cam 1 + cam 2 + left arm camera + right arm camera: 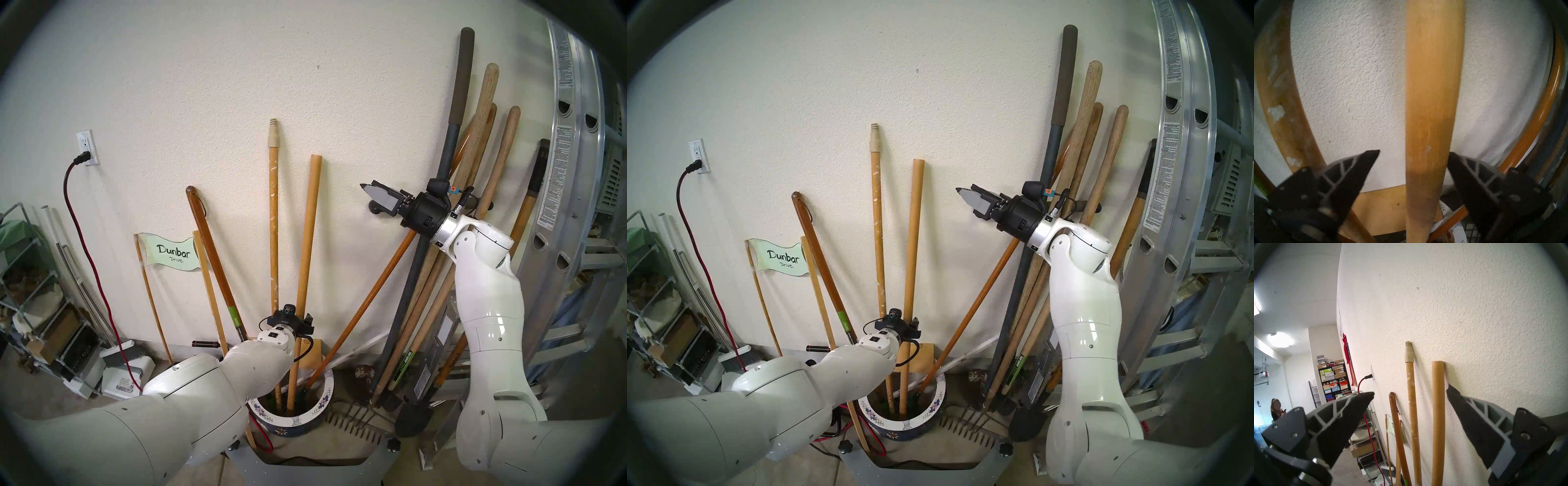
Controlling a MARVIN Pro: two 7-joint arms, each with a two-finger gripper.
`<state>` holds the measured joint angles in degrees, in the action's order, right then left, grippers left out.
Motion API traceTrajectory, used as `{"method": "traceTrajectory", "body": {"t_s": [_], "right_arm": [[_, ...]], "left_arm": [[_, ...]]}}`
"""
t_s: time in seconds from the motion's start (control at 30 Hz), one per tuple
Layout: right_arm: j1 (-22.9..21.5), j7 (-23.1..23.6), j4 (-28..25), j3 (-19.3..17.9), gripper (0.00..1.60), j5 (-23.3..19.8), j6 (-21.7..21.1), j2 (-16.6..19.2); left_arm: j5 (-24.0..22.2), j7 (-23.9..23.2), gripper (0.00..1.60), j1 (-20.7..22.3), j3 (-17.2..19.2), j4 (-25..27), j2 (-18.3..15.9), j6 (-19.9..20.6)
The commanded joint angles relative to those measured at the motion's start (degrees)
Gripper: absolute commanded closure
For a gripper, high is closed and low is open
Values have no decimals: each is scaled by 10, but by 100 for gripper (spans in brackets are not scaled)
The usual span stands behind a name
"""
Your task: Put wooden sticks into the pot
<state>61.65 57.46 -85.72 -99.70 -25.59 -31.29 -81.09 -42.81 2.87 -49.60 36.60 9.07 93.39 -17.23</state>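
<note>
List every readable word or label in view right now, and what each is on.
"Dunbar Drive": pale green flag-shaped sign against the wall.
Ladder warning labels: print too small to read.
Green band on the dark-brown handle: too small to read.
Green-and-black sticker on a tool handle: blurred, unreadable.

I am seeing the plain stick (307,258) showing an even yellowish tan, and the flecked stick (273,217) wearing white paint spots under a cream tip. The pot (294,421) is showing a white rim with purple flowers over dark blue. A red cord (89,258) is running below a white outlet (87,148).
</note>
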Motion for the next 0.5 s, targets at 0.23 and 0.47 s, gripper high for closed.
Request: {"method": "traceTrajectory", "body": {"t_s": [0.23,0.47], "right_arm": [[2,-1,-11,-1,0,-3,-5,-3],[3,1,-6,0,0,-4,0,-5]], "left_arm": [[0,1,0,-1,2,0,-1,-28],[-3,3,0,-20,6,22,-14,-54]]}}
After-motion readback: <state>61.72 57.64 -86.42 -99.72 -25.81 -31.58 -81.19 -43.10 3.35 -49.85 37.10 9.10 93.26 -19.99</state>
